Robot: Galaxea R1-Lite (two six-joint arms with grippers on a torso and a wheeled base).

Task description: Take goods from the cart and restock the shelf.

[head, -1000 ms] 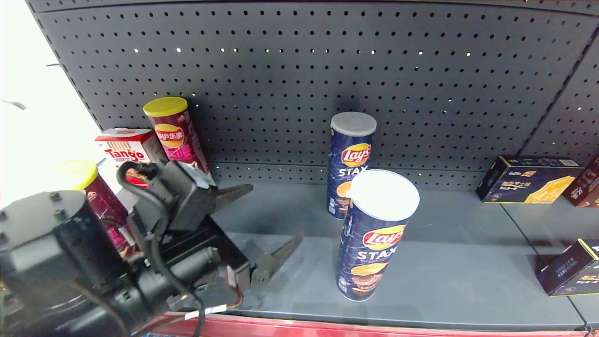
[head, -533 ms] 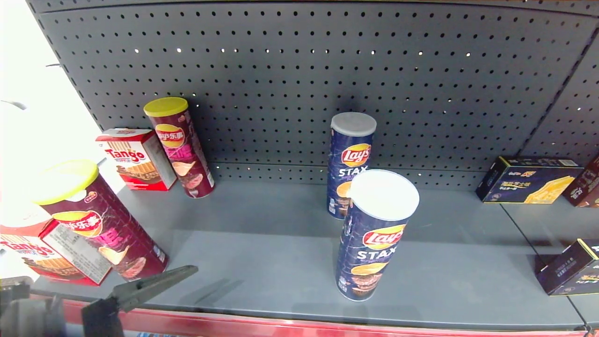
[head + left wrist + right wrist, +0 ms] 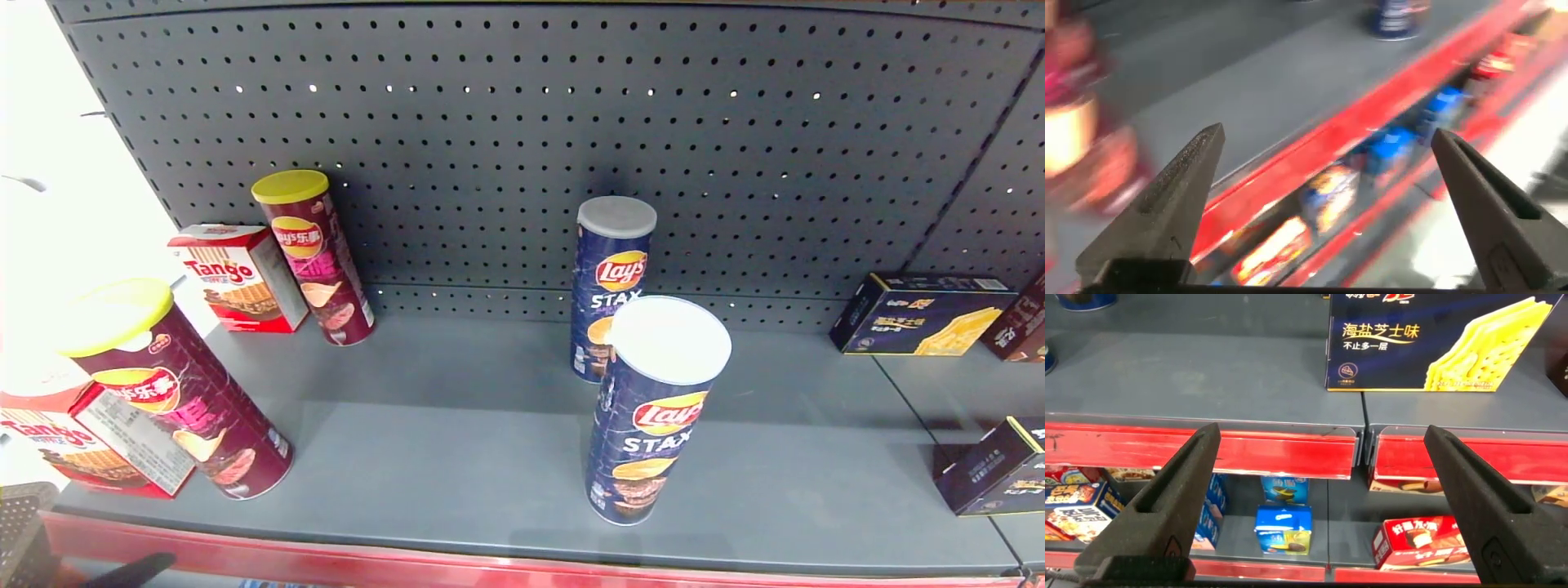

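Note:
On the grey shelf [image 3: 457, 457] two blue chip cans stand upright, one at the front [image 3: 649, 412] and one behind it [image 3: 611, 286]. A maroon can with a yellow lid [image 3: 175, 392] leans at the front left beside a red wafer box [image 3: 77, 445]. A second maroon can [image 3: 314, 257] and red box [image 3: 237, 278] stand at the back left. My left gripper [image 3: 1327, 133] is open and empty, below the shelf's red front edge [image 3: 1315, 147]; one of its fingertips [image 3: 135, 566] shows in the head view's bottom left corner. My right gripper [image 3: 1321, 431] is open and empty before the shelf's right part.
Dark cracker boxes lie at the right, one at the back [image 3: 922, 314], one at the front [image 3: 992, 465], and one [image 3: 1429, 343] faces my right gripper. Boxed goods [image 3: 1282, 527] fill the lower shelf under the red edge strip [image 3: 1290, 449]. A black mesh edge [image 3: 20, 523] sits at far left.
My left arm has pulled back out of the shelf, down and to the left, open and empty. The front maroon can and red box it covered now show.

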